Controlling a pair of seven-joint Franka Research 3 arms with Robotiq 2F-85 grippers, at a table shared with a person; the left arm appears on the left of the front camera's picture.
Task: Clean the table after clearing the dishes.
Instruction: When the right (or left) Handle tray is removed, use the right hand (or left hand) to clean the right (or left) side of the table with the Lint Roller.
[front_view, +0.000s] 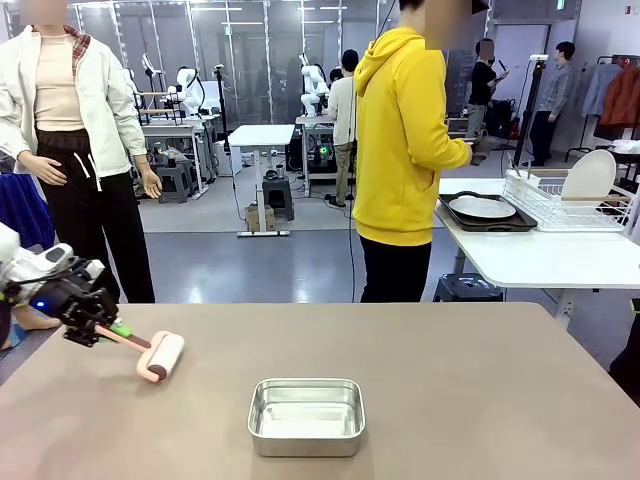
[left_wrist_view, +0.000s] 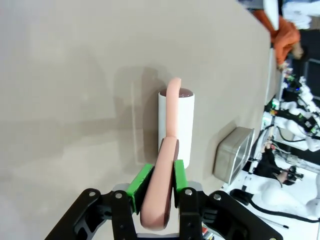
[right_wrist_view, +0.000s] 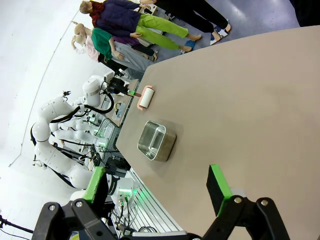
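The taupe-brown table (front_view: 450, 400) stretches across the front view. At its left end lies a white lint roller (front_view: 160, 357) with a pink handle, its roll resting on the tabletop. My left gripper (front_view: 100, 325) is shut on that handle. In the left wrist view the green pads (left_wrist_view: 140, 181) clamp the pink handle and the roller (left_wrist_view: 176, 122) lies just ahead of them. My right gripper (right_wrist_view: 157, 182) hangs open above the table with nothing between its fingers. The dishes are on a white side table (front_view: 540, 255): one plate (front_view: 483, 208) on a dark tray (front_view: 520, 222), another plate (front_view: 588, 177) upright in a rack.
A small steel pan (front_view: 306, 415) sits near the table's front middle, also seen as the pan (right_wrist_view: 156, 141) in the right wrist view. A person in a yellow hoodie (front_view: 400, 150) stands beyond the far edge, turned toward the white table. The white wire rack (front_view: 570, 205) stands beside the tray.
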